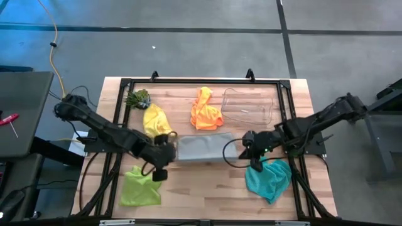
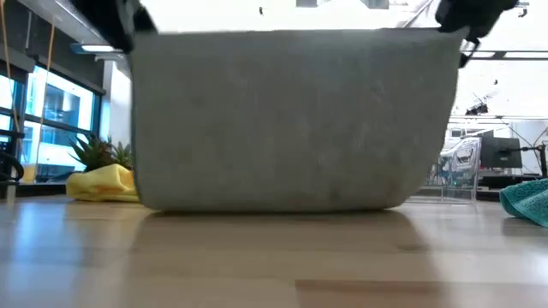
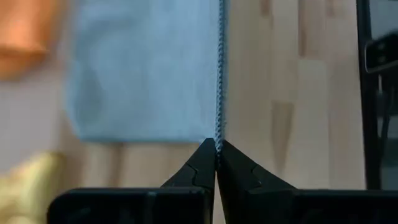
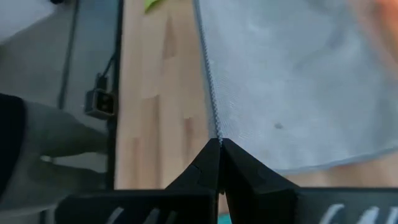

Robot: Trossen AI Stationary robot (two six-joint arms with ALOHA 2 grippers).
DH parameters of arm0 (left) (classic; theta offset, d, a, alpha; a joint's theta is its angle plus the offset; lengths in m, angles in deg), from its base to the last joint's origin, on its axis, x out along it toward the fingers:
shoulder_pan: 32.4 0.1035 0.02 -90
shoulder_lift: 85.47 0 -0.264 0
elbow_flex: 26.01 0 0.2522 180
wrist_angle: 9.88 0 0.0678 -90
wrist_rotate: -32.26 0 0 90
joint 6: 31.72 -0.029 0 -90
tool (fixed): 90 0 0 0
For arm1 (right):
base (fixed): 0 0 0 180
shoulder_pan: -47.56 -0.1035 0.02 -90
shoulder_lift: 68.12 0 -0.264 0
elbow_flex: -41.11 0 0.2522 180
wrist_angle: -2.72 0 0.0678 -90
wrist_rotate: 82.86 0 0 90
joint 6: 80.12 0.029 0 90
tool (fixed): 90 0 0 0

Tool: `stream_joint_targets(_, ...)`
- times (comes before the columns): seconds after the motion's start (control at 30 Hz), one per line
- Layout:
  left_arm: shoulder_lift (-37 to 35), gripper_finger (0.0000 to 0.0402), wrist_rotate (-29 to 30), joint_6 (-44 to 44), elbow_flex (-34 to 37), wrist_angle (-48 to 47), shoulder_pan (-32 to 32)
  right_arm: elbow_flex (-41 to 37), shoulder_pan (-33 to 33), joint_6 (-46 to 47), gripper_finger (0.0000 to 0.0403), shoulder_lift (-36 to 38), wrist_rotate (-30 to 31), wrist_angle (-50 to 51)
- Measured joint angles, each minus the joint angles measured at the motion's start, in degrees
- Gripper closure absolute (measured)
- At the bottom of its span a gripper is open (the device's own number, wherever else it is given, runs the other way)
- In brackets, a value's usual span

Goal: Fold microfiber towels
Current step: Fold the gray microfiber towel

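the grey towel [image 1: 201, 148] hangs stretched between the two grippers above the middle of the wooden table [image 1: 207, 188], its lower edge apparently just touching the boards in the low view, though that is hard to judge. the left gripper [image 1: 164, 145] has its jaws pinched tight on the towel's left corner, and the right gripper [image 1: 242, 150] has its jaws pinched tight on the right corner. the yellow towel [image 1: 154, 119] lies crumpled at the far left, just beside a small green plant [image 1: 138, 98]. the orange towel [image 1: 206, 110] sits bunched at the far middle, next to a clear plastic bin [image 1: 248, 105]. the lime green towel [image 1: 139, 187] lies near left, and the teal towel [image 1: 269, 179] near right.
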Motion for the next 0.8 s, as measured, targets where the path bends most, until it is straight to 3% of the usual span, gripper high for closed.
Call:
stream_joint_targets(0.27, 8.74, 0.0401, -6.28, 8.33, 3.23, 9.22, -4.54, -9.56, -6.48, 12.85, 0.0403, -0.62, -0.12, -15.07)
stream_joint_targets(0.53, 11.04, 0.0401, -10.31, 14.30, 3.21, 10.66, -6.76, -9.96, -10.92, 19.22, 0.0403, -6.51, -6.06, -20.59)
stream_joint_targets(0.8, 9.53, 0.0401, -15.85, 6.17, 3.17, 9.76, -5.23, -9.95, -8.78, 17.42, 0.0403, -7.14, -11.08, -23.59)
